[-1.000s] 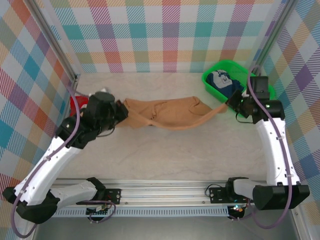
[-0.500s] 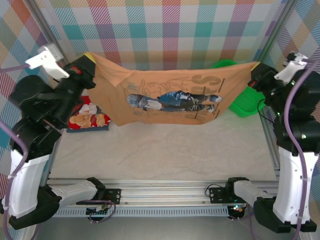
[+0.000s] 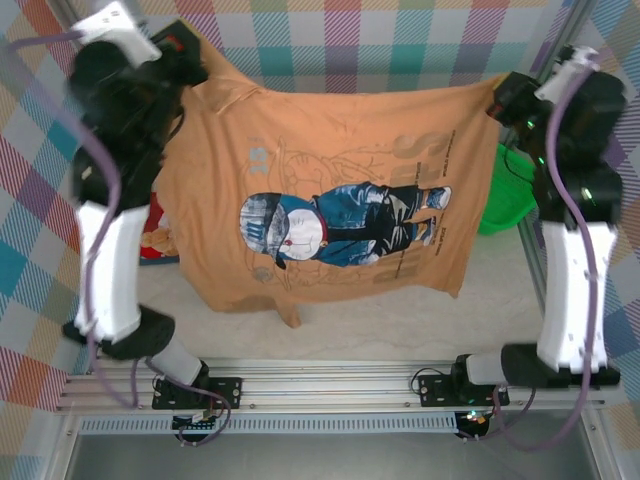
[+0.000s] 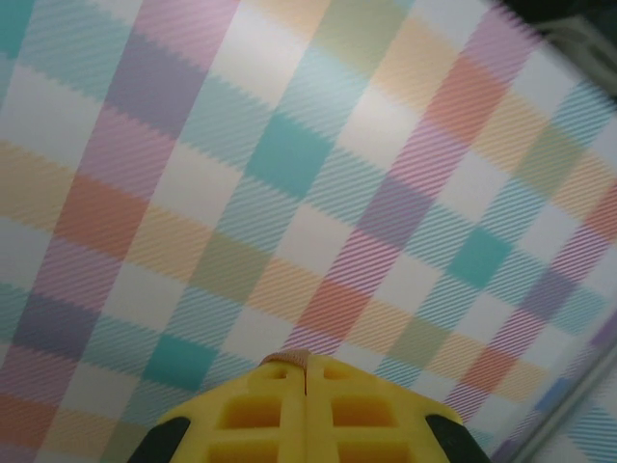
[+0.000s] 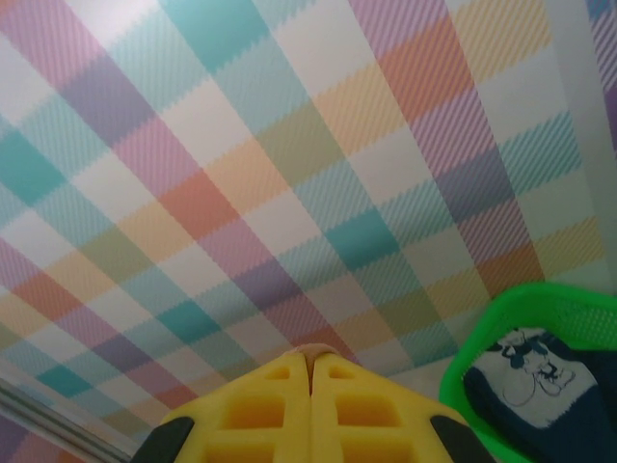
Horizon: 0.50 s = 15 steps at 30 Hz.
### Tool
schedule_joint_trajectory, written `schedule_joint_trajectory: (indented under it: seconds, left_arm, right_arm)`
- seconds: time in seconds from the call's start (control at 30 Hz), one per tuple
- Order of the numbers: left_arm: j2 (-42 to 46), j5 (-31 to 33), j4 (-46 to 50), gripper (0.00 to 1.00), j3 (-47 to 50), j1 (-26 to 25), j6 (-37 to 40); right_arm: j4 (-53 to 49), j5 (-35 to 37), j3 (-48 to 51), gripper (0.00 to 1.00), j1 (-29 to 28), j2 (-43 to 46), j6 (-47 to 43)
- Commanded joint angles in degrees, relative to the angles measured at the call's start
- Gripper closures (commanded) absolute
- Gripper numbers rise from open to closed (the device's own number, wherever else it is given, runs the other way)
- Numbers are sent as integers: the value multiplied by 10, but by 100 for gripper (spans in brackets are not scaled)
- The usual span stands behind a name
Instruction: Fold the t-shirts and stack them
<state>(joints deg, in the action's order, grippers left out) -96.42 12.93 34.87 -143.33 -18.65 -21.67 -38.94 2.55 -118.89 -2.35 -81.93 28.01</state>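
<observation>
The tan-brown t-shirt point(image 3: 330, 140) hangs spread out in the air above the table, its blue-and-white cartoon print point(image 3: 340, 222) facing the top camera. My left gripper point(image 3: 186, 52) is shut on its upper left corner and my right gripper point(image 3: 497, 96) on its upper right corner. In the left wrist view the yellow fingers point(image 4: 260, 410) press together at the left gripper point(image 4: 306, 363), with a sliver of tan cloth point(image 4: 287, 359) between the tips. The right gripper point(image 5: 310, 357) pinches a similar tan edge. The red t-shirt point(image 3: 158, 243) lies on the table at the left, mostly hidden behind the hanging shirt.
A green mesh basket point(image 3: 503, 205) stands at the back right, partly behind the shirt; in the right wrist view the basket point(image 5: 501, 313) holds a dark blue printed garment point(image 5: 530, 386). Checked walls enclose the table point(image 3: 400, 320) on three sides.
Both arms have risen high. The tan shirt, already held up but lower a second ago, has been lifted higher and now hangs fully spread between the two grippers.
</observation>
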Motion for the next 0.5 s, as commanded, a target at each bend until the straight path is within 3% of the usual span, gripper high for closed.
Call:
schedule_joint_trajectory:
  seconds: [0.0,0.17,0.2,0.27,0.3,0.37,0.47]
  left_arm:
    - [-128,-85,34,100,-15,57,-81]
    - [-332,-173,11,100,-146,97,-143]
    - [-367,-189,0,93,-166,106,-162]
    - [-428,-214,-25,50,-190,125,-207]
    - [-448,-222,-32,39,-192,131,-215]
    - [-473,-230,-24,36,-194,140,-216]
    - [-460,-221,48,37,-193,135,-204]
  right_arm:
    - [-5,-23,-26,100,0,-104,6]
    - [-46,-111,-171,99,2,-319,26]
    - [-68,-133,-227,87,2,-372,28]
    - [-159,-164,-407,56,3,-509,35]
    - [-196,-164,-489,47,2,-566,40]
    - [-253,-153,-579,40,3,-636,47]
    - [-245,-137,-470,40,-4,-587,22]
